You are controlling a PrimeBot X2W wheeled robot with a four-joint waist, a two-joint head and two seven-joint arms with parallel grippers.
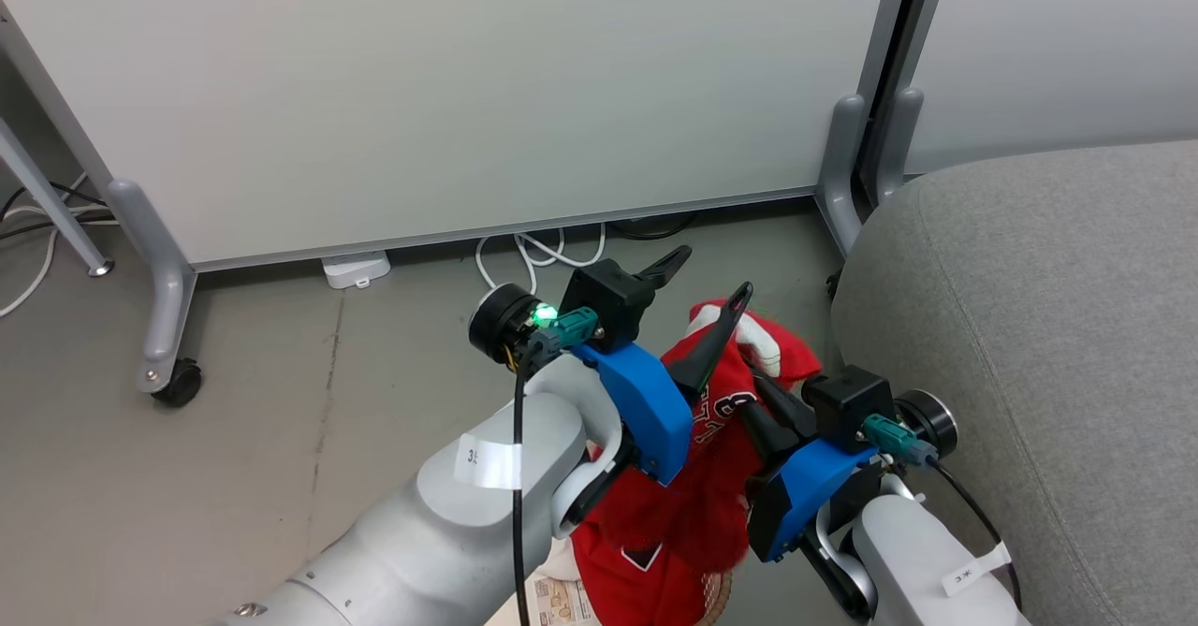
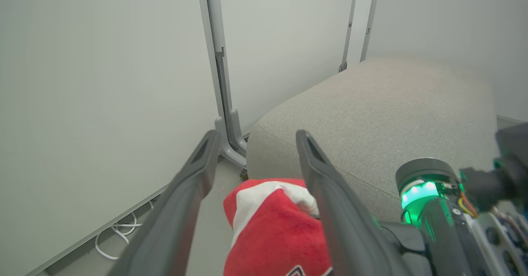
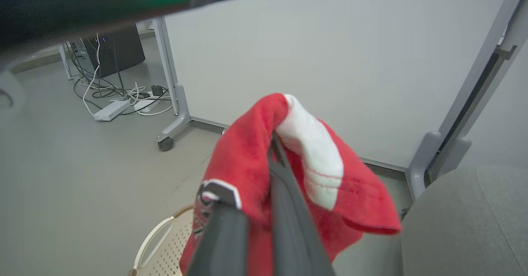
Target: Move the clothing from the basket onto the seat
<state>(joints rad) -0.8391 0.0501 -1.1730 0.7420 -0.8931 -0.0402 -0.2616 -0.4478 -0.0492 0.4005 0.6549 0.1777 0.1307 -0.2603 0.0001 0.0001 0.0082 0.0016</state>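
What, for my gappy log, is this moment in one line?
phase: carry | right gripper: shut on clothing | left gripper: open | clothing: hanging over basket, not yet on seat

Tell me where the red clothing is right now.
Head view, centre: the clothing hangs from the shut right claw, over the basket and just left of the seat.

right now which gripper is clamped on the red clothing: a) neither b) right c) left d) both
b: the right gripper has its fingers pinched shut on the clothing, while the left gripper stands open with its fingers spread apart.
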